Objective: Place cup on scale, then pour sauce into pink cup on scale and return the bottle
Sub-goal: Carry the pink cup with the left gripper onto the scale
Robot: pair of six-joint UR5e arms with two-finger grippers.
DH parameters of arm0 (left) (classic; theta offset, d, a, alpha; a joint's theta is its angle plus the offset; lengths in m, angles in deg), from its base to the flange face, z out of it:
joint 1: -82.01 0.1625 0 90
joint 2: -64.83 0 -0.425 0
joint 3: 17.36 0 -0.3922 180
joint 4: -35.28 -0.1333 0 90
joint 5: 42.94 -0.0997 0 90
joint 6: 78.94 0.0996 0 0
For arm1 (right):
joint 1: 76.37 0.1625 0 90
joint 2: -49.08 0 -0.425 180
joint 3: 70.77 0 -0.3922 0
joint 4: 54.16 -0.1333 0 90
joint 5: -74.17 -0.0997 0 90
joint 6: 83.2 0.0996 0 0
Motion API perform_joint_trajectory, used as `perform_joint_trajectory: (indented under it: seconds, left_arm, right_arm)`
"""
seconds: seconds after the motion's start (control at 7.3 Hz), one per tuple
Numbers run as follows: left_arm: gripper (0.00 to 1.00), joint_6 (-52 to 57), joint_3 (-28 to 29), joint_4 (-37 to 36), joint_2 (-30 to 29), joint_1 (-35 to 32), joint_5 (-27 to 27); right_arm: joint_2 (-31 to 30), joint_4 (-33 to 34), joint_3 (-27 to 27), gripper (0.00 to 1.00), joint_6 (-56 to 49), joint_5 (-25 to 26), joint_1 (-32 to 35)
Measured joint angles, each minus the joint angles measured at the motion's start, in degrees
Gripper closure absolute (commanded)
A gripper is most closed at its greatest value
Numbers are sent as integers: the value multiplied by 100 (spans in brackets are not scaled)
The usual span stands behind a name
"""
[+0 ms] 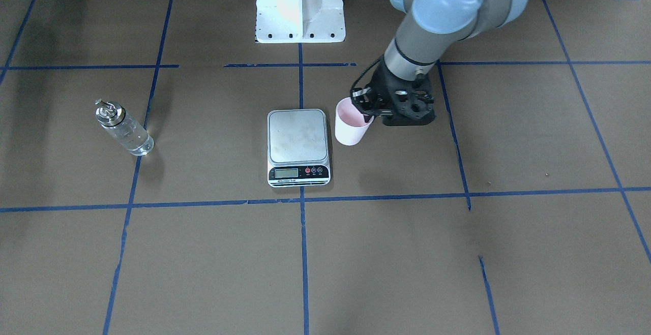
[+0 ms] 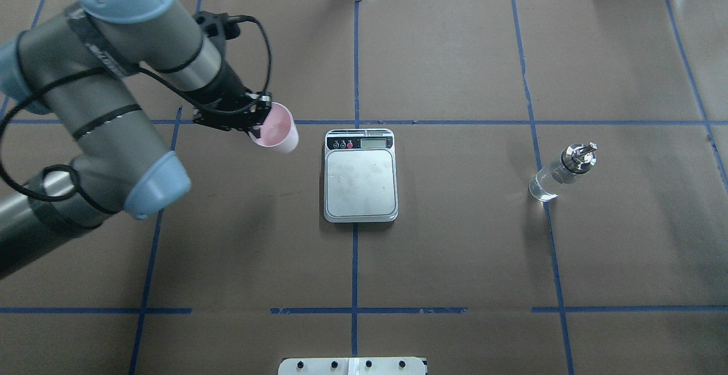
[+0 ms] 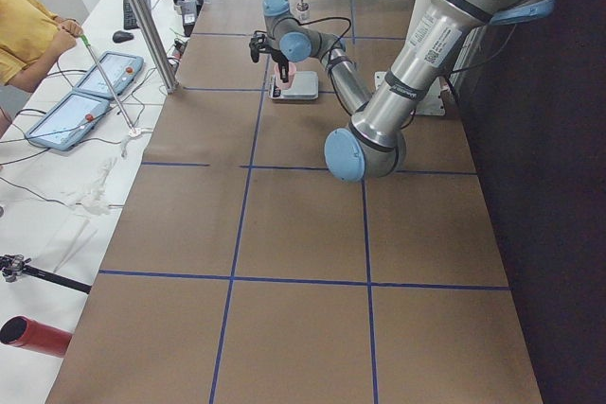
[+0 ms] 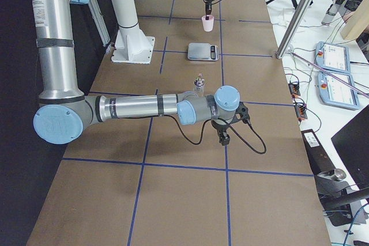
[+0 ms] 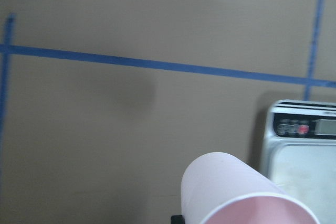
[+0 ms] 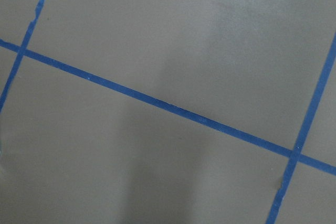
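Note:
My left gripper (image 1: 367, 109) (image 2: 259, 122) is shut on the rim of the pale pink cup (image 1: 351, 124) (image 2: 277, 131) (image 5: 236, 192). The cup is tilted and hangs beside the scale (image 1: 297, 136) (image 2: 360, 177) (image 5: 304, 156), on the robot's left of it, not over the platform. The steel platform is bare. The bottle (image 1: 124, 129) (image 2: 560, 173) (image 4: 199, 84) stands upright far on the other side of the scale, with clear sauce in it. My right gripper (image 4: 225, 136) shows only in the exterior left and right views, low over the table past the bottle; whether it is open or shut I cannot tell.
The robot's white base (image 1: 300, 9) stands behind the scale. Blue tape lines grid the brown table (image 2: 455, 250). Off the table on the operators' side are a metal pole (image 3: 142, 16), tablets (image 3: 90, 92) and a person's arm (image 3: 28, 30).

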Motion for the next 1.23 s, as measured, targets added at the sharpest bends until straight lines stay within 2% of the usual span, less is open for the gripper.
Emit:
perform_joint_trajectory:
  seconds: [0.14,0.41,0.96,1.1,1.23]
  left_arm:
    - [100,-114,447,59,-379,231,-160]
    - [100,-290,998,463,-659,544,-334]
    - [100,-375,1204,687,-650,639,-377]
    - [94,-376,1209,692,-624,660,-376]
    - [54,-377,1213,700,-610,678,-371]
  right_arm:
    - [-11,-203,0,0,65,-17,-62]
    - [-27,-365,5,0,93,-68,-94]
    - [-31,-391,2,0,95,-80,-109]
    - [-31,-391,2,0,95,-79,-126]
    - [-31,-393,1,0,95,-79,-143]
